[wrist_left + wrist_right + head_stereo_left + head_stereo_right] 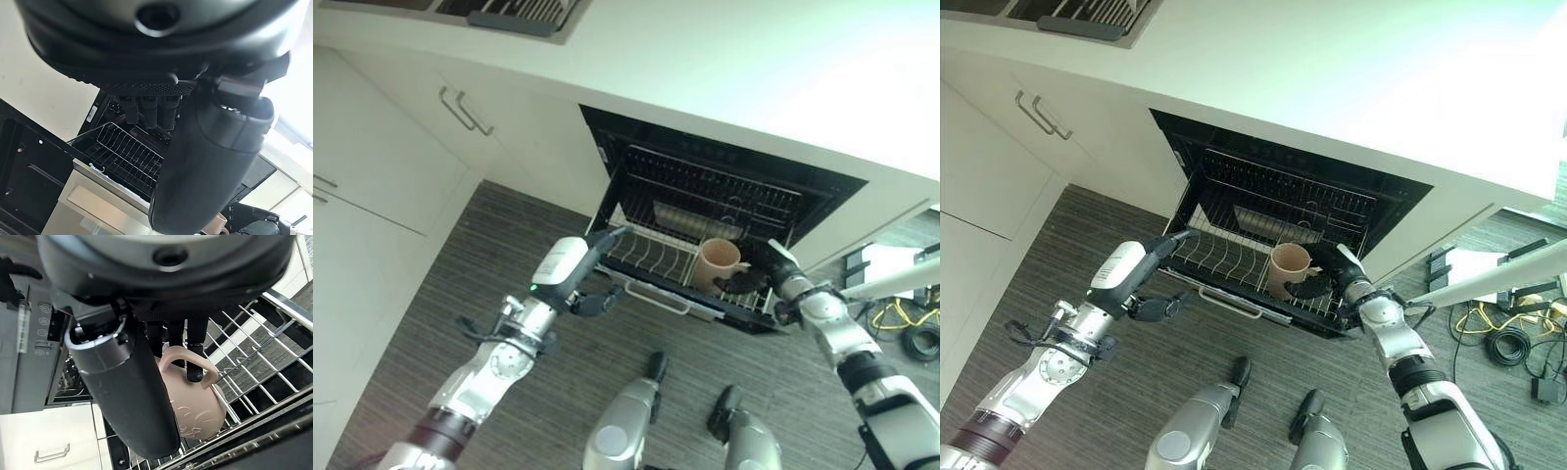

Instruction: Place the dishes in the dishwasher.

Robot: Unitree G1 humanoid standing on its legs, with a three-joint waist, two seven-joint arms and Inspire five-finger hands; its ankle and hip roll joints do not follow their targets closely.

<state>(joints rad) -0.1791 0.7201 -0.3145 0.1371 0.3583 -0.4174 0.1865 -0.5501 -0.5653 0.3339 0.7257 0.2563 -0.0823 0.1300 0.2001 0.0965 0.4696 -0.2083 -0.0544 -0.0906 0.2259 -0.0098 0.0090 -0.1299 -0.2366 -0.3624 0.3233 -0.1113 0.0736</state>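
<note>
1. Right hand (1317, 284) is down in the pulled-out dishwasher rack (1234, 257), at its right end. In the right wrist view its fingers (194, 360) reach to the mug's handle and one seems hooked through the loop, with the thumb lying alongside the mug body. I judge it to be gripping the mug, not merely touching it.

2. The mug (1288, 268), a pinkish-tan one, is in the right part of the rack, mouth up in the head views, leaning somewhat rather than standing square. Its base appears to be against the wires, though I cannot tell whether it is fully resting or partly carried by the hand.

3. Left hand (595, 300) hangs in front of the rack's left front corner, just outside it, fingers loosely bent and holding nothing. It looks idle.

4. The rest of the rack is bare wire and tines; I see no other dish in it. The dishwasher (724, 196) stands open under the white countertop (724, 69).

5. Progress, as I judge it: one mug is at the point of being set down; release and withdrawal are left.

6. A dish drainer (514, 14) shows at the counter's far edge; whether more dishes wait there I cannot tell.
</note>
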